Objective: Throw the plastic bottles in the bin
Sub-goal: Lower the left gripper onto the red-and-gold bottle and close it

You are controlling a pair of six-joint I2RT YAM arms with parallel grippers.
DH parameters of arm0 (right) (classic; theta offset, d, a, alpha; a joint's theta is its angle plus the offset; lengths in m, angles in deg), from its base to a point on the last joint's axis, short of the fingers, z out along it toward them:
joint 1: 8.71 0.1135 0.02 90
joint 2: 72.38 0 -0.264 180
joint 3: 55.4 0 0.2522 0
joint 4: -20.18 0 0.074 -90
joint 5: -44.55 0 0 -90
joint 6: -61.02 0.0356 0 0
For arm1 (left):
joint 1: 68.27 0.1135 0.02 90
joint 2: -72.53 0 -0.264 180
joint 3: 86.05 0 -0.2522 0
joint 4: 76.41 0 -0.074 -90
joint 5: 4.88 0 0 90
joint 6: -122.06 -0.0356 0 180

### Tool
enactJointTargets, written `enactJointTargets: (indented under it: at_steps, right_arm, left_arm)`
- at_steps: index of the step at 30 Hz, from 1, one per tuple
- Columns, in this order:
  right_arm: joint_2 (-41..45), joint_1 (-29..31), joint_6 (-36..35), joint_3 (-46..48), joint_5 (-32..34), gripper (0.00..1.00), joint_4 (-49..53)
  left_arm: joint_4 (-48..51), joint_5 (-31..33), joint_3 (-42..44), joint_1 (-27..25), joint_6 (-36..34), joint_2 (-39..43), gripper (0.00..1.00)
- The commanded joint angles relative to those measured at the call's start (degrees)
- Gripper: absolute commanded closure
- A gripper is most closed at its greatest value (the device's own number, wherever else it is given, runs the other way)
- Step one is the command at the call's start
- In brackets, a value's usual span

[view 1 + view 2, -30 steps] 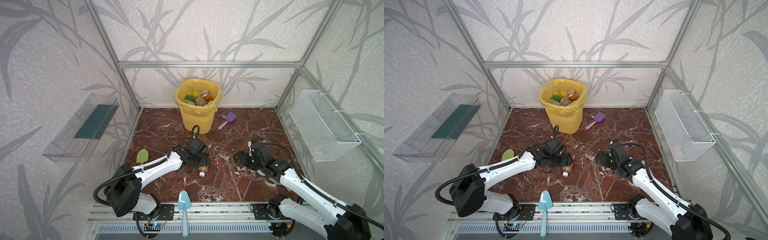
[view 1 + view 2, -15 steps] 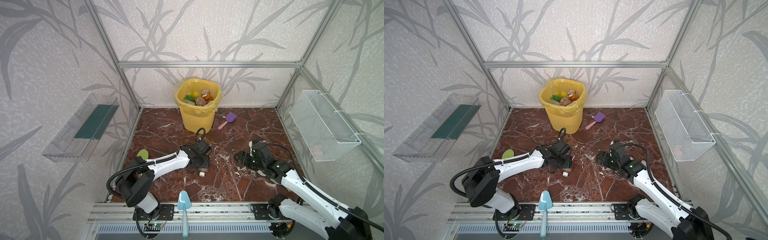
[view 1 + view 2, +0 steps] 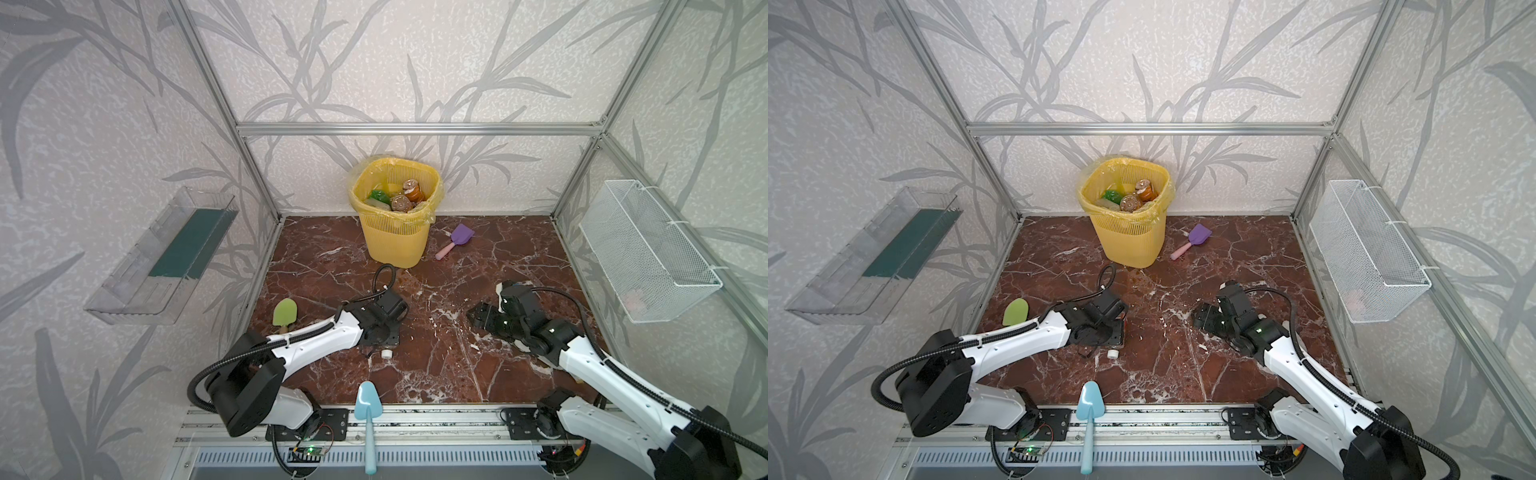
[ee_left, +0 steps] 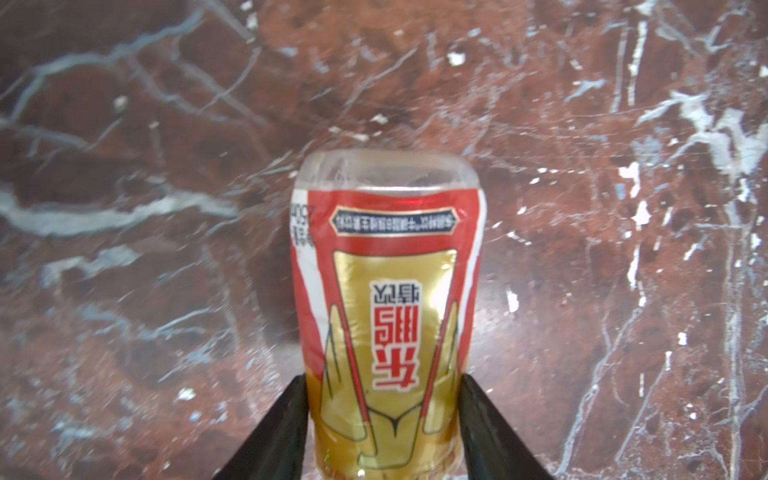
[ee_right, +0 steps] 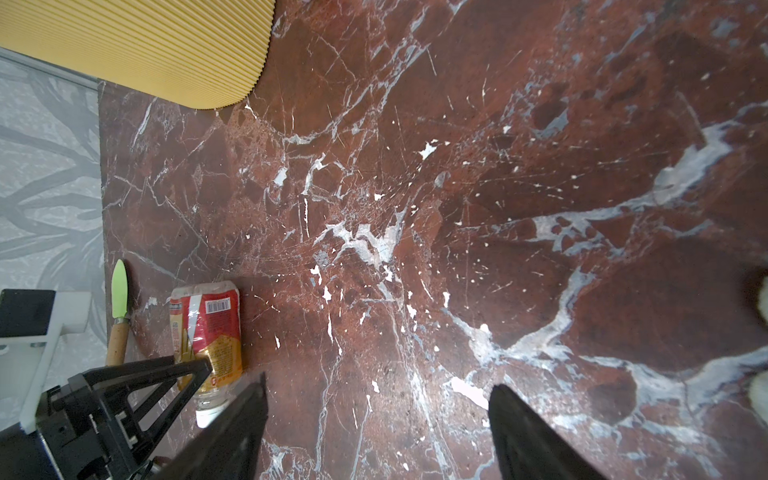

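Left hand [image 4: 382, 377] clamped on red-gold labelled bottle [image 4: 388, 249] lying on marble desk [image 4: 582, 208]; right hand [image 5: 378, 380] spread wide, empty, above desk.

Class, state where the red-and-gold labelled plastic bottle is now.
The bottle lies on the marble floor, left of centre in both top views, gripped by the left claw, with the green toy shovel nearby.

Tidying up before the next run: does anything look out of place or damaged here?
The light blue toy shovel lies across the metal front rail, mostly off the red marble floor; it looks misplaced there.
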Motion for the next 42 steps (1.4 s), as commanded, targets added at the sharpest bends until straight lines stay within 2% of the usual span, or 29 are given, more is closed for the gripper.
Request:
enactJointTargets:
  at_steps: [1, 8, 17, 28, 36, 42]
  right_arm:
    - [-0.96, 0.36, 0.11, 0.13, -0.57, 0.16, -1.24]
    - [-3.22, 1.15, 0.29, -0.48, -0.83, 0.16, -2.48]
    - [-4.02, 1.84, 0.28, -1.01, -0.74, 0.16, -2.53]
    - [-3.28, 1.78, 0.20, -0.51, -0.48, 0.17, -2.13]
    - [-3.28, 1.82, 0.24, -0.30, -0.50, 0.16, -2.42]
    - [-3.67, 1.83, 0.29, -0.11, -0.65, 0.17, -2.79]
  left_arm:
    - [4.76, 2.04, 3.83, 1.28, 2.21, 3.89, 0.45]
    - [7.94, 2.71, 8.96, 4.28, 4.51, 11.55, 0.39]
    - [8.84, 2.74, 10.14, 8.38, 3.56, 15.96, 0.24]
    - [6.60, 1.49, 10.14, 10.52, 2.14, 13.75, 0.21]
    - [5.96, 1.08, 11.16, 11.02, 1.96, 12.93, 0.26]
    - [6.05, 0.47, 11.83, 11.03, 1.96, 12.76, 0.21]
